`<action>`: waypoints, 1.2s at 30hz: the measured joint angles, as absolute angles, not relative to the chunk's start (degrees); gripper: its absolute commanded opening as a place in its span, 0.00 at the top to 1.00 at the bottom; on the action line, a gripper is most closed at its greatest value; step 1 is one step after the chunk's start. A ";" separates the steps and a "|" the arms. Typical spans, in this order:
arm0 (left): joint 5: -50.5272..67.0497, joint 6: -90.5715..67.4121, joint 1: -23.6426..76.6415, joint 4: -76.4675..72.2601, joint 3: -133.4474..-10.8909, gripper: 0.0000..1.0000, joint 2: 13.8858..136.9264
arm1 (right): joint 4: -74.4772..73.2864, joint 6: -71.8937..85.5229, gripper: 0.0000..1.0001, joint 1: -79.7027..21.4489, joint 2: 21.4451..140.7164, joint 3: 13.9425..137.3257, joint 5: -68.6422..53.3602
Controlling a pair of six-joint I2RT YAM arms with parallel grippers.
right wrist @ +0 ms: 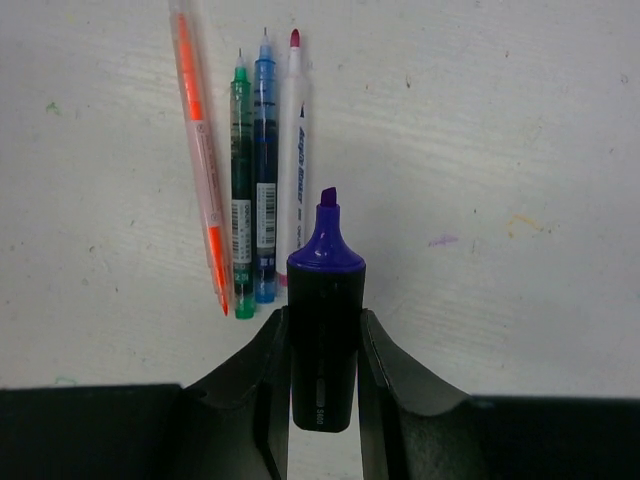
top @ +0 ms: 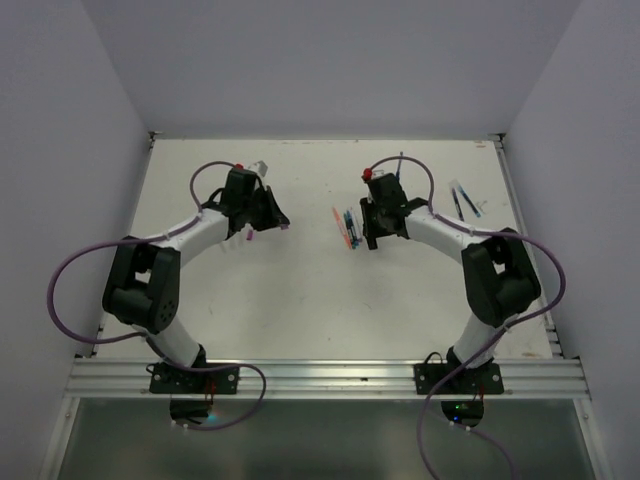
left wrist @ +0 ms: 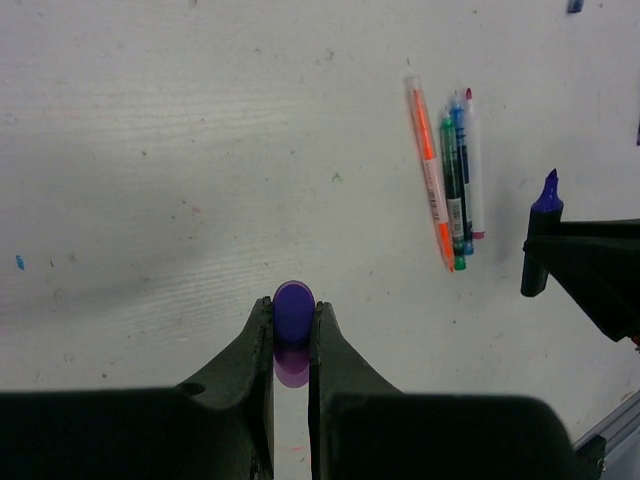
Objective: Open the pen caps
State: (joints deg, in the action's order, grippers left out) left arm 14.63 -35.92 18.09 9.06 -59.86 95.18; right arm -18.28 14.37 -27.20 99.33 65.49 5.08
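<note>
The left gripper [left wrist: 292, 308] is closed on the purple cap [left wrist: 293, 298]. It holds the cap between its two fingers, with the round end of the cap pointing away from the wrist, a little above the white tabletop [top: 300, 300]. The right gripper [right wrist: 323, 320] is closed around the barrel of the purple marker [right wrist: 325, 270]. The marker stands out in front of the fingers and its chisel tip is bare, so the cap and the marker are apart, one in each gripper. In the top view the two grippers face each other across the middle of the tabletop, well apart. Four pens lie flat on the tabletop, side by side and almost parallel, just beside the right gripper on the side toward the left arm: an orange pen [right wrist: 200, 150], a green pen [right wrist: 241, 200], a blue pen [right wrist: 264, 170] and a white pen [right wrist: 296, 140] with a red tip. The green and the blue pen touch each other along their length. Near the right edge of the tabletop lie some thin dark and blue things [top: 466, 200], too small to tell what they are.
</note>
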 measured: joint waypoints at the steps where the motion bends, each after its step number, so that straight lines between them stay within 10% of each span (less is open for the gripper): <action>1: 14.46 -35.68 18.09 9.06 -59.86 1.00 95.85 | -18.00 14.06 1.00 -26.94 100.36 66.06 5.02; 36: 6.92 -33.36 18.00 15.57 -60.64 1.00 101.80 | -15.64 12.78 0.83 -24.99 114.17 76.18 4.95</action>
